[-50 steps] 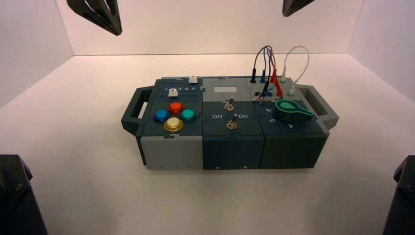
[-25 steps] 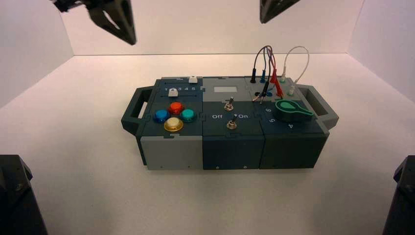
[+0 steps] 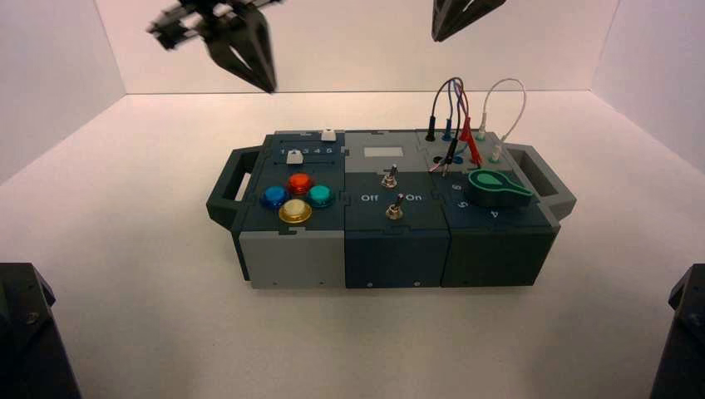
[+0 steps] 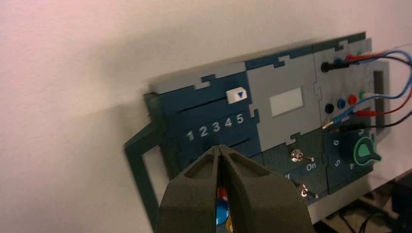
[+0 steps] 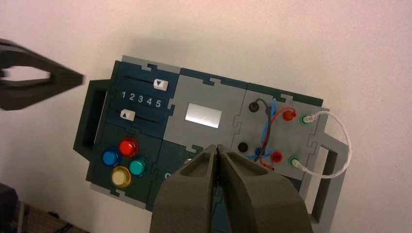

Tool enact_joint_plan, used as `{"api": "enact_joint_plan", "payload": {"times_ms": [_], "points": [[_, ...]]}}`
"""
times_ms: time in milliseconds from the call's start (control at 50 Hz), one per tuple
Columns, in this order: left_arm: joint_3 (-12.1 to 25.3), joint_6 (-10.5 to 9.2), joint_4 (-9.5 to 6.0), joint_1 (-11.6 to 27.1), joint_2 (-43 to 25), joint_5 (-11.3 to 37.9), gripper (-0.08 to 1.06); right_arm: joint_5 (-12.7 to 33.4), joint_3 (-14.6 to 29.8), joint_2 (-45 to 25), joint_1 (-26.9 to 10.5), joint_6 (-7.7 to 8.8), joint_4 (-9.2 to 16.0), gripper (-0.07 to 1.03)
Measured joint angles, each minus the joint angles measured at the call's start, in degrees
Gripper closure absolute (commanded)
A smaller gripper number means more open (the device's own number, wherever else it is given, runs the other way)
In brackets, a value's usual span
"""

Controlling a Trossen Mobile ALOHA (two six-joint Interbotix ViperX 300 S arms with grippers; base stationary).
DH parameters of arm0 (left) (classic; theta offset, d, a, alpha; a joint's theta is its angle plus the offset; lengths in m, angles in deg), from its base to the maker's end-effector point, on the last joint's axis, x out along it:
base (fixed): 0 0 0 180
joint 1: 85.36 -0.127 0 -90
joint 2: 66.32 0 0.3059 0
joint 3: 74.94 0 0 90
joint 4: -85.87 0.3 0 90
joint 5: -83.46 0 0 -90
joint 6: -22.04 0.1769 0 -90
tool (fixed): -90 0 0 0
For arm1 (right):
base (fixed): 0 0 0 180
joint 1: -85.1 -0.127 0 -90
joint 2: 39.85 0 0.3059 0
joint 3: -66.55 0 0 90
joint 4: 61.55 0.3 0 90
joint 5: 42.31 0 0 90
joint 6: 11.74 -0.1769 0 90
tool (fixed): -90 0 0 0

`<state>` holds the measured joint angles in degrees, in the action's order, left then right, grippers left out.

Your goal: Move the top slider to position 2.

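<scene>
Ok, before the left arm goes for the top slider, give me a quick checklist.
1. Top slider in view: ok, it sits by the 5.
2. Slider at numeral 2: not ok.
3. Left tool shut for pushing: ok.
4. Left tool touching the box: not ok, it hangs high off it.
5. Right tool clear of the sliders: ok, high up, shut.

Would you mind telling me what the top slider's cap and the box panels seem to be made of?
Top slider cap: likely matte white plastic, with a printed blue triangle. Box panels: probably laser-cut plastic or painted board, matte teal and grey, judging by the interlocking puzzle-like seams.
</scene>
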<state>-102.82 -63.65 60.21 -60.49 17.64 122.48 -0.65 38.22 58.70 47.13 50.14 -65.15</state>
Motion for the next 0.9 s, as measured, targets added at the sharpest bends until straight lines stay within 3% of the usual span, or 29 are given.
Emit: {"api": "enact_joint_plan", "payload": {"times_ms": [120,200,300,340,420,460,520,620,900], "points": [[1.9,-0.44,1.49,2.4,-3.5,-0.6,1.01,0.9,0.0,0.0,0.0,0.00,-0.1,0.98],[3.4,-2.29,3.34,3.8,-5.8,-0.7,1.01,1.5,-0.1,0.0,0.0,0.00,-0.2,0.98],[5.9,-7.73,8.61,5.4,-8.5,-0.5,1.01,1.8,-0.2,0.0,0.0,0.00,-0.3,0.98],[6.2,-8.79,9.76,5.6,-8.9,-0.4,1.01,1.8,-0.2,0.0,0.0,0.00,-0.3,0.98],[8.3,-13.80,14.85,7.0,-10.2,0.7,1.01,2.1,-0.3,0.0,0.0,0.09,-0.4,0.98],[9.4,-15.29,16.26,7.6,-10.8,1.4,1.01,2.2,-0.3,0.0,0.0,0.09,-0.4,0.98],[10.5,-15.82,17.14,8.3,-11.7,2.1,1.01,2.2,-0.3,0.0,-0.1,0.09,-0.4,0.98],[12.0,-15.73,16.87,9.0,-13.0,2.5,1.01,2.2,-0.3,-0.1,-0.1,0.09,-0.4,0.98],[13.3,-14.33,12.66,9.8,-14.7,2.8,1.01,0.2,-1.7,2.5,-0.1,0.97,1.8,0.98]]}}
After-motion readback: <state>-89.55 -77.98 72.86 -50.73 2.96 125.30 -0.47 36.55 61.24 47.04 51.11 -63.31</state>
